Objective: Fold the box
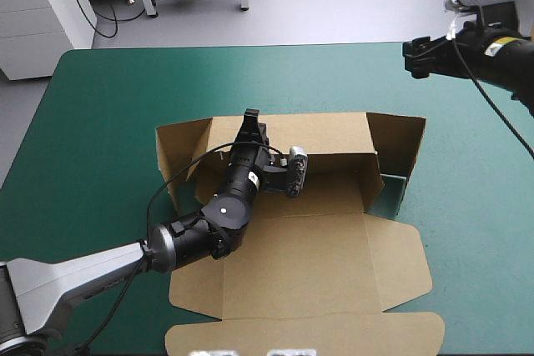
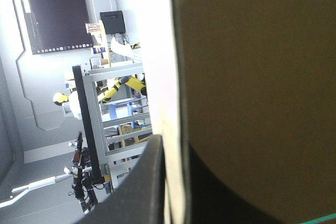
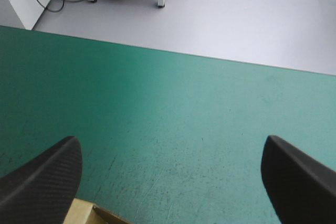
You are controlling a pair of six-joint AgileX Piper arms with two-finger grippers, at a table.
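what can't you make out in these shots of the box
High view: the wrist hides how the left gripper meets the box at its far wall.
Left wrist view: board close up hides the rest of the box.
Right wrist view: beside the open right gripper, only a box corner shows, cut off by the edge.

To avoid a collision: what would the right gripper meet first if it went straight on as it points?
Probably the bare teal-green cover: the open right gripper points slantwise down at it. The box corner lies to one side, off that line. Depth is unclear.
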